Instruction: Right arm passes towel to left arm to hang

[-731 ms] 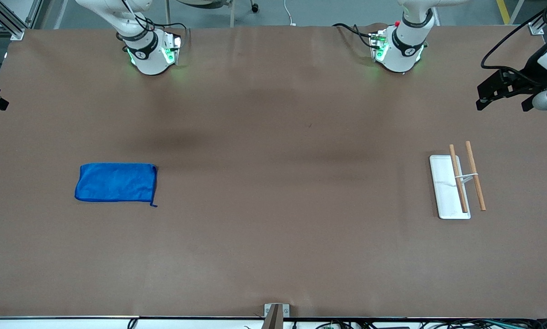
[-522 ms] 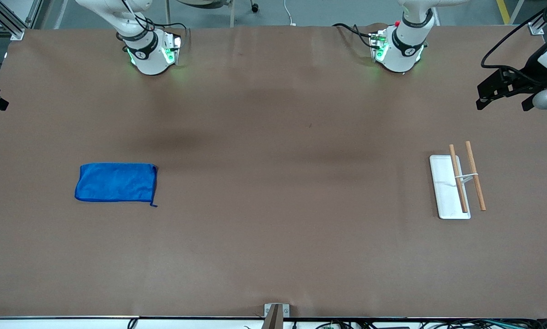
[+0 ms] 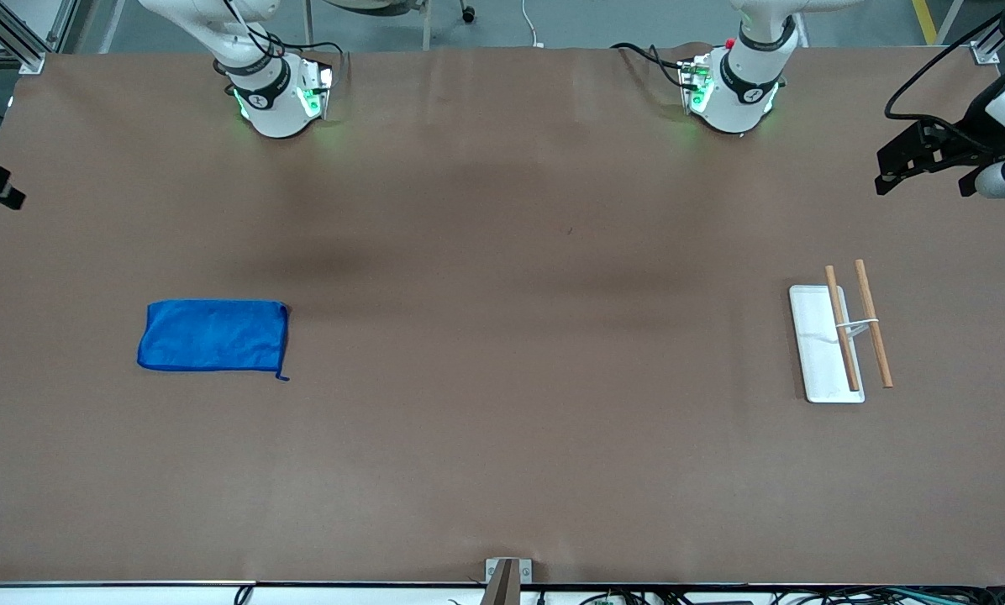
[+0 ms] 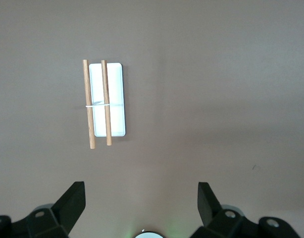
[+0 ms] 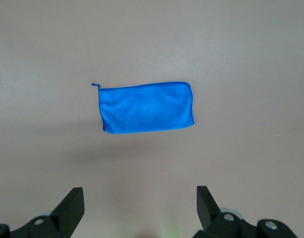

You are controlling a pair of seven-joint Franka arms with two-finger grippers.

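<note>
Front view: the towel [image 3: 213,335] lies flat on the table [image 3: 502,470] toward the right arm's end, well apart from the rack [image 3: 839,340] (white tray, two wooden rods). No legible writing.

Left wrist view: the left gripper [image 4: 141,206] hangs high over the table near the rack [image 4: 105,101], jaws wide, empty.

Right wrist view: the right gripper [image 5: 140,208] hangs near the towel [image 5: 146,107], jaws wide, empty.

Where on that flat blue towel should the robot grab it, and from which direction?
Probably from straight above, pinching a short edge of the towel, likely the one bearing the loop. It lies flat on the table, so nothing offers a sideways hold. The right end effector stands open.
</note>
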